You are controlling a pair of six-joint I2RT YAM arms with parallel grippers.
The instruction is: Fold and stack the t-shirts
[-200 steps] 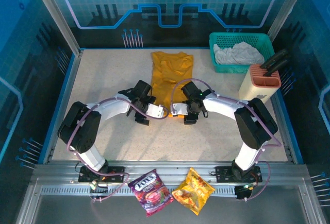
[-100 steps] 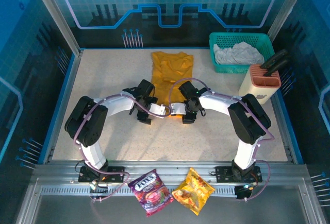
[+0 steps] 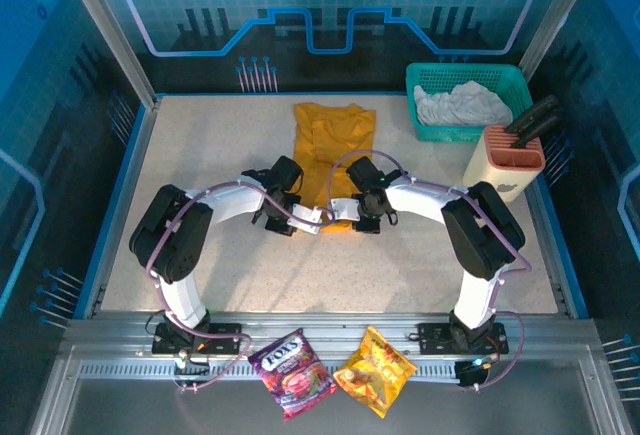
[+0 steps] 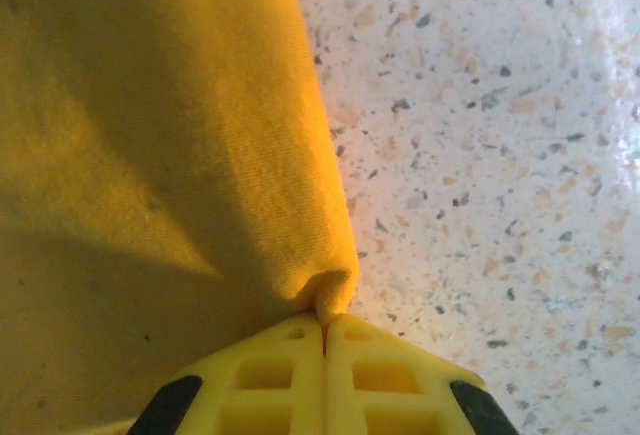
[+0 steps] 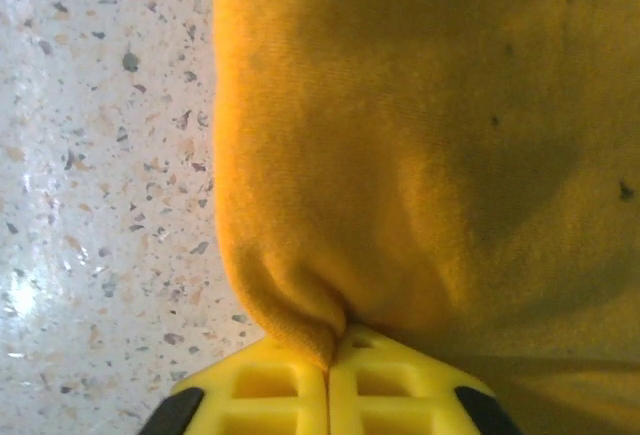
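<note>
Together, the inward-bent left gripper (image 4: 322, 327) and right gripper (image 5: 330, 352) pinch the golden-orange cloth t-shirt (image 3: 333, 140); the lettering on the glossy purple snack packet (image 3: 292, 372) is illegible.

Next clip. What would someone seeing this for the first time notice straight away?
The golden-orange t-shirt lies in the middle of the table. The left arm and right arm meet at its near edge, and the jaws of each are shut on a corner of the cloth. Next comes the green basket at the far right, holding the whitish-grey t-shirt. A purple snack packet and an orange snack packet lie in front.
</note>
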